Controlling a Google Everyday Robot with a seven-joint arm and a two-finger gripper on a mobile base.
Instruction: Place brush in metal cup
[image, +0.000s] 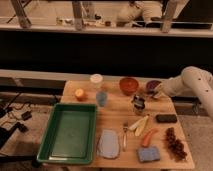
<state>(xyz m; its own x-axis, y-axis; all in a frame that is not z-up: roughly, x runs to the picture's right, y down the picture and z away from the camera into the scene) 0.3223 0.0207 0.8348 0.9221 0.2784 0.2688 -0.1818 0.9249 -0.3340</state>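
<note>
- cups, three: white cup (96, 80), blue-grey tumbler (101, 98), metal cup (138, 104)
- bowls, two: red bowl (128, 85), purple bowl (151, 85)
- one green tray (67, 133), near left
- one fork (125, 136)
- one gripper (158, 93), far right, by purple bowl
</note>
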